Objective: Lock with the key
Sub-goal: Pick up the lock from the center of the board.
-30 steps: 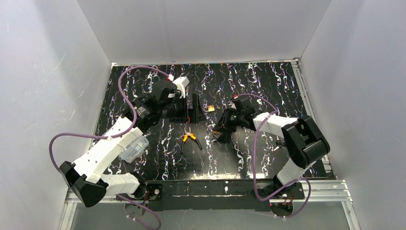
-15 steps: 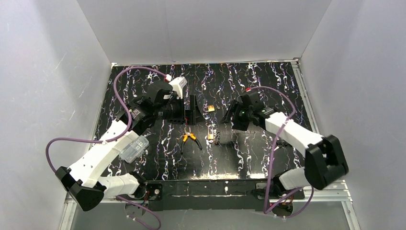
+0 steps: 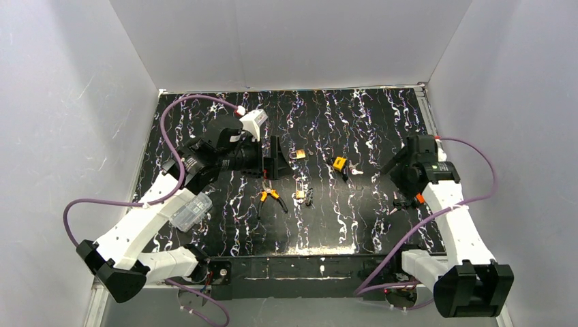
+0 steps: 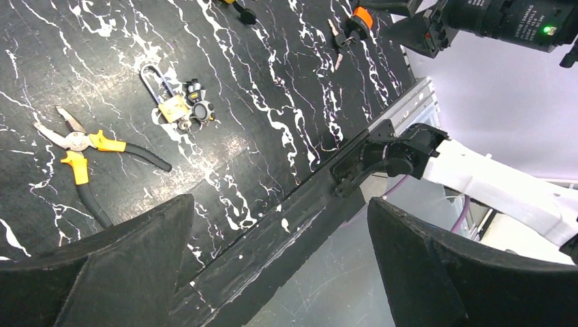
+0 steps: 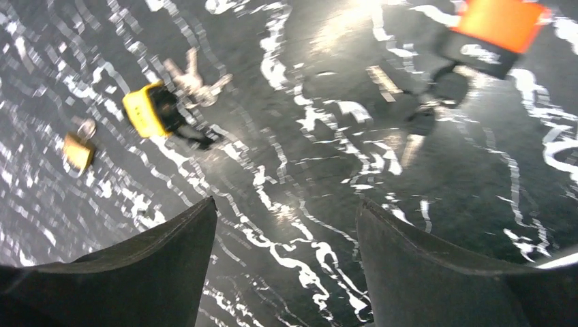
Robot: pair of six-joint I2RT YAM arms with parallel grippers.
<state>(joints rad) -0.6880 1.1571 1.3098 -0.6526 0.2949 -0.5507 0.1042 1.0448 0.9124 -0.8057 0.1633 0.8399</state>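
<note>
A brass padlock (image 3: 299,194) lies flat mid-table with a bunch of black-headed keys (image 3: 309,197) against its body. The left wrist view shows the padlock (image 4: 173,107), its shackle pointing away, and the keys (image 4: 198,109) touching it. My left gripper (image 3: 275,160) hangs open and empty, up and to the left of the lock; in its own view the table's front edge shows between the fingers. My right gripper (image 3: 397,170) is far to the right, open and empty; the right gripper (image 5: 286,202) is over bare mat.
Orange-handled pliers (image 3: 271,197) lie left of the lock. A second small brass padlock (image 3: 298,154) and a yellow-and-black block with a silver key (image 3: 339,163) lie behind it. An orange tag with keys (image 3: 411,199) lies under the right arm. White walls enclose the mat.
My right gripper opened, left the padlock and keys on the mat, and drew back far to the right. The left arm shifted only slightly.
</note>
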